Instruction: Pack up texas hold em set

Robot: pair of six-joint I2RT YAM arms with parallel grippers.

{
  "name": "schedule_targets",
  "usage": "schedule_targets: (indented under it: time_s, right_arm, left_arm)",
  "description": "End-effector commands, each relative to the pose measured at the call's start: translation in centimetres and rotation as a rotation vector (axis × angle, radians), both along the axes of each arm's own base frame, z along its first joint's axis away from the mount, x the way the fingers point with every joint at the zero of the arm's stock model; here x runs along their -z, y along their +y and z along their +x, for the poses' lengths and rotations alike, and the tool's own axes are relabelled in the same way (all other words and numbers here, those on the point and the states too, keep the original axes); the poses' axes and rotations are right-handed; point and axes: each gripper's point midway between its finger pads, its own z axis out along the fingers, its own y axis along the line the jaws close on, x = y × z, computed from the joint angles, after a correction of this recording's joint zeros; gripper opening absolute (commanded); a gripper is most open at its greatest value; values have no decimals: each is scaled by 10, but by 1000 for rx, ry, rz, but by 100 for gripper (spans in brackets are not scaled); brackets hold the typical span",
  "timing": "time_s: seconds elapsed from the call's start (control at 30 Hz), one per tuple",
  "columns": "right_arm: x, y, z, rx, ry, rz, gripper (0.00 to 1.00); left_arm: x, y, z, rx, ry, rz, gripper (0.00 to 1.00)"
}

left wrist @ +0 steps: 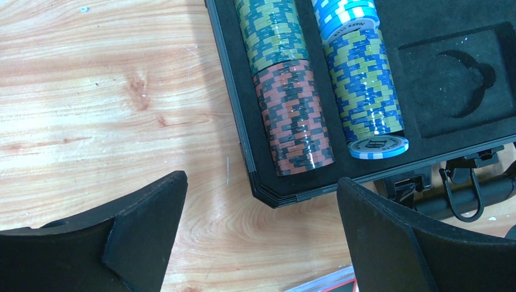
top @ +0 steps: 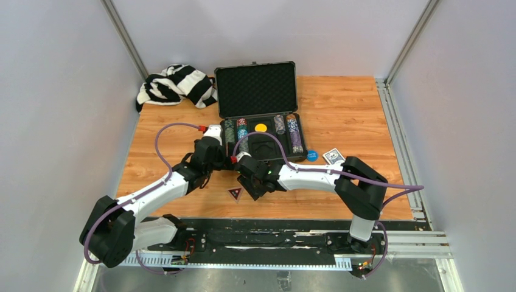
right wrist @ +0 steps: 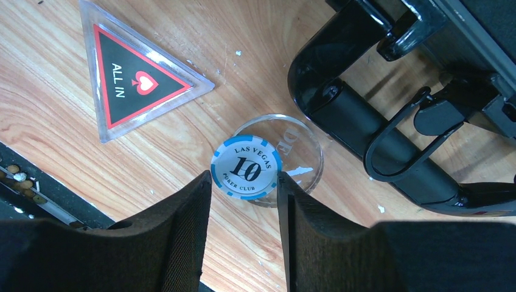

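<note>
The right hand (right wrist: 243,182) pinches a blue chip (right wrist: 246,165) by its edges, mid-frame in its wrist view, over a clear disc (right wrist: 304,152) on the tabletop (right wrist: 61,121). I can't tell whether it's lifted. Best to rise straight and level, then clear the handle (right wrist: 377,140) toward the open case (top: 255,91), centre of the overhead view. The left hand (left wrist: 261,179) hangs open by the case's corner.

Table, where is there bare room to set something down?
Bare wood: right of the case lid to the table edge, and left, between cloth and left arm. Crowded in front of the case: open left hand, right hand around a chip, triangle marker. Cards and blue disc sit off its right corner.
</note>
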Motion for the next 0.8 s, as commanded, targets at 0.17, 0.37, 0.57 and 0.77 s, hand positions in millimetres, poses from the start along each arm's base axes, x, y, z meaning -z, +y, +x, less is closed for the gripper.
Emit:
schedule_targets:
  time_s: [0.17, 0.37, 0.57, 0.77]
  right_arm:
    - [-2, -2, -7, -27, -17, -27, 41]
    - [-3, -5, -4, -24, -33, -39, 43]
    - [-1, -2, -4, -24, -28, -38, 54]
    - [-5, 1, -1, -29, -39, -34, 62]
  left_arm:
    - [-19, -12, 9, 18, -52, -48, 98]
    - [-18, -13, 10, 21, -49, -49, 98]
    - [-17, -13, 10, 20, -46, -47, 98]
    - [-17, -13, 10, 21, -47, -48, 98]
